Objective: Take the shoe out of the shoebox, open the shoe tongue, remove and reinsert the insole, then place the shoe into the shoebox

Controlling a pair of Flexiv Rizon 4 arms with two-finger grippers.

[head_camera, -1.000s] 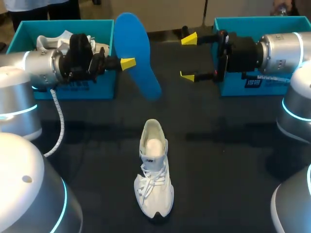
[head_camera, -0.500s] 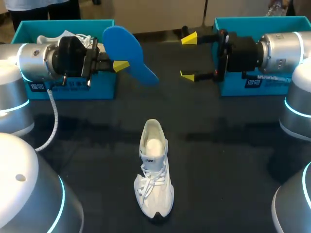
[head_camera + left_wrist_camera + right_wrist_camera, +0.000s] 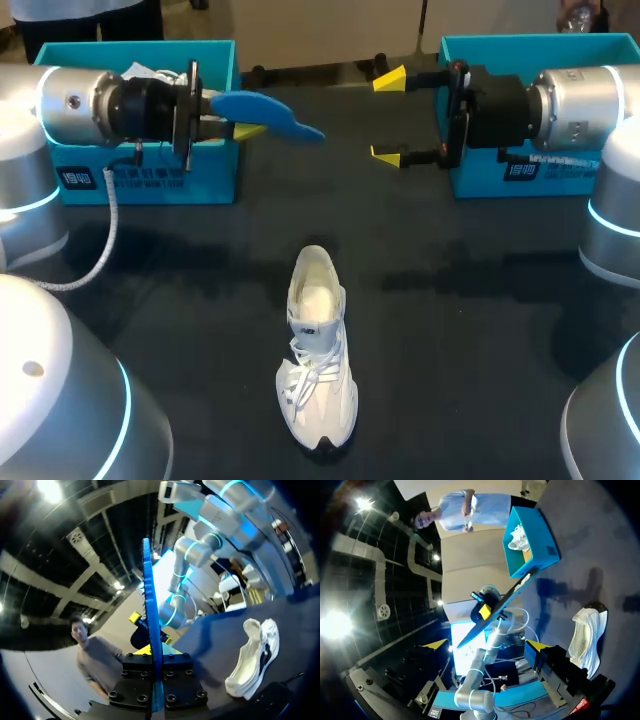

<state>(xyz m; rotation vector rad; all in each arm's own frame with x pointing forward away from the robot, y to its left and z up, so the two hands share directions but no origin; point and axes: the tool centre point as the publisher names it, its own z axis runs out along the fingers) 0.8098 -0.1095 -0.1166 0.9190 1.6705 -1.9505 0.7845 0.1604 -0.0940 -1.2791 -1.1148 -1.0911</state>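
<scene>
One second on, we had rolled the insole (image 3: 262, 108) flat, probably for reinsertion. Our left gripper (image 3: 243, 118) clenched it; our right gripper (image 3: 390, 115) gaped.

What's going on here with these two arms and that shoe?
The left gripper holds a blue insole in the air by the left box. The white shoe, presumably where it came from, lies on the table. The right gripper hangs open and empty beside the right box. The insole is not yet back in.
</scene>
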